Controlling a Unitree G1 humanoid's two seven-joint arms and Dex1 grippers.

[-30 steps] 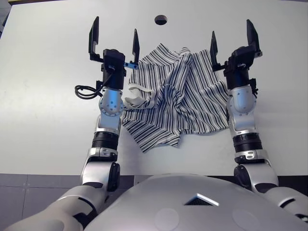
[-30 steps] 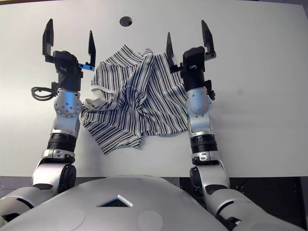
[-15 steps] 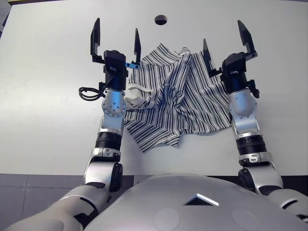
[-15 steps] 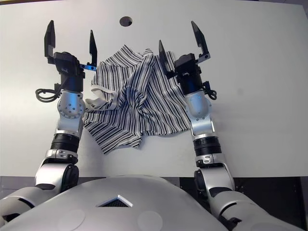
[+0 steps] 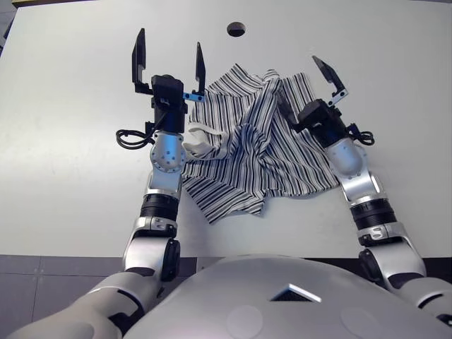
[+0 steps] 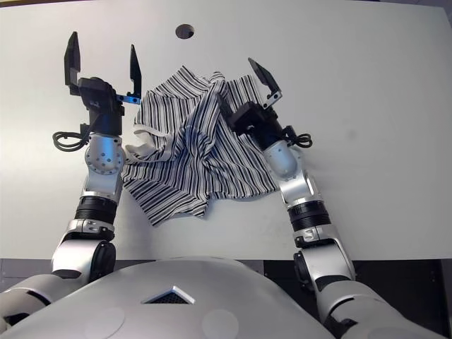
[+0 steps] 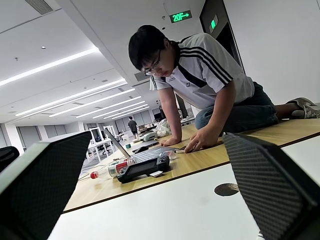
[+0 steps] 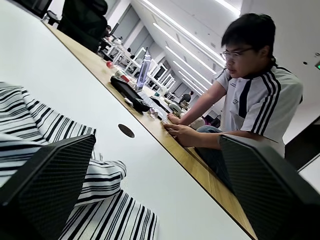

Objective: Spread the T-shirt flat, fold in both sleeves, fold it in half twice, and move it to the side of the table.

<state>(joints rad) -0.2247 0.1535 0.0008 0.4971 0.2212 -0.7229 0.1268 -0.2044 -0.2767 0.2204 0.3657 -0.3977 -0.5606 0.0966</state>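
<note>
**Crumpled T-shirt by the hole, both grippers open**

T-shirt (image 5: 261,152): black-and-white stripes, lying in a bunched, wrinkled heap on the white counter (image 5: 63,141). Its far edge sits near the hole (image 5: 236,29), a round dark opening in the counter. From there the cloth spreads toward the robot, more of it to the right of the hole than to the left. It is not flat, and heavy folds cross its middle. A white collar band (image 5: 205,141) shows on the part left of the hole and nearer the robot.

Left gripper (image 5: 170,39): left of the hole and slightly nearer the robot, pointing away from the robot. Its fingers (image 5: 140,53) are spread wide with nothing between them. A black cable (image 5: 131,136) loops at the wrist. In the left wrist view the hole shows on bare counter between the two fingers.

Right gripper (image 5: 296,76): right of the hole and nearer the robot, tilted over toward the hole. Its fingers are wide apart and hold nothing. The nearer finger hangs over the striped cloth; I cannot tell whether it touches. In the right wrist view the stripes lie under the fingers, with the hole beyond
</note>
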